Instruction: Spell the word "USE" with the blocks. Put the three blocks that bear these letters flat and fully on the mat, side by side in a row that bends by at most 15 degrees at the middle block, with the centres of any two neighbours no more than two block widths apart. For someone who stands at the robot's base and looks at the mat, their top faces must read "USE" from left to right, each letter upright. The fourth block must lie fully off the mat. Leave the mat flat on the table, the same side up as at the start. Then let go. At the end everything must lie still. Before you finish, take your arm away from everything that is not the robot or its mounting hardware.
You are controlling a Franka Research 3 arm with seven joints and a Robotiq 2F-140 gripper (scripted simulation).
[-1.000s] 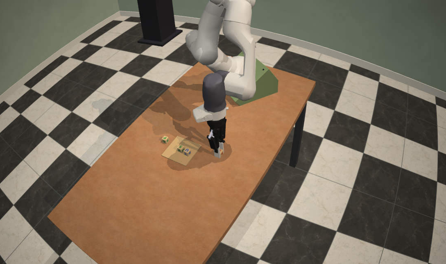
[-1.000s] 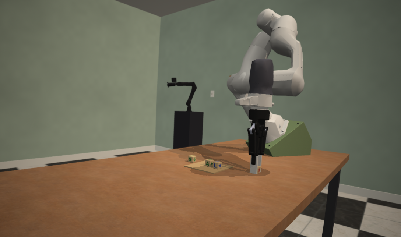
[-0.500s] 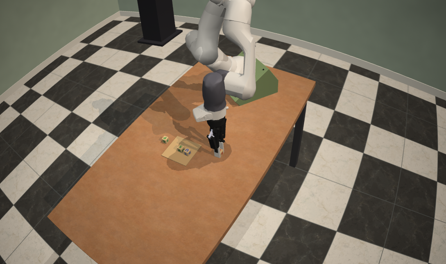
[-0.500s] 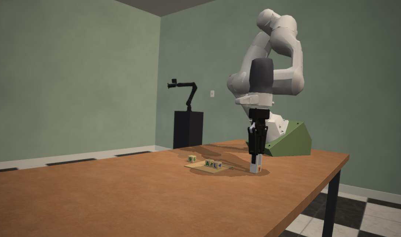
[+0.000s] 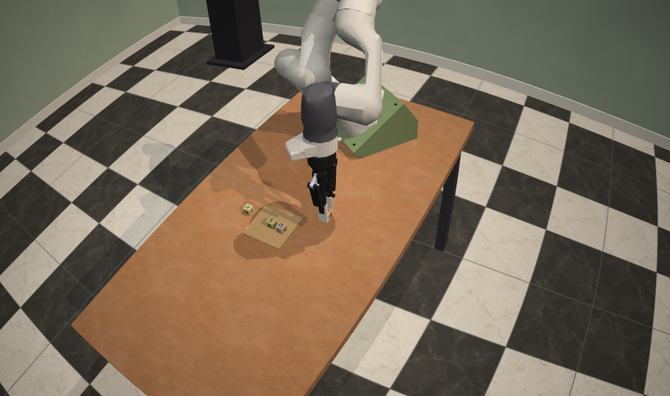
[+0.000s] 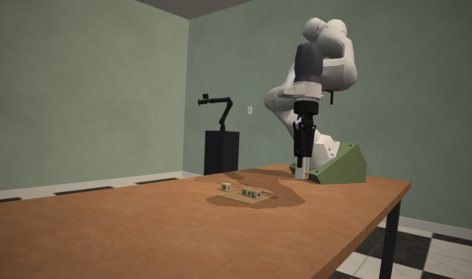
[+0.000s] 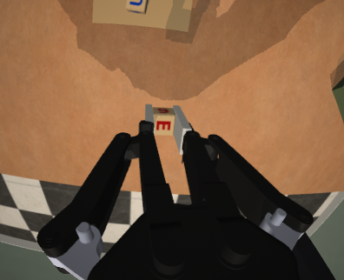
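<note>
We see the tool [image 5: 325,212] [image 6: 302,170] [image 7: 162,115] clamped on the E block [image 5: 330,214] [image 6: 306,174] [image 7: 163,125], beside the mat [image 5: 279,243] [image 6: 250,201] [image 7: 112,16] and off it, while in the wrist view the U block [image 5: 280,227] [image 6: 255,194] [image 7: 136,5] is partly cut off.

soft muted light, uneven brown shadows across the tabletop, dim walls, small block letters slightly coarse
</note>
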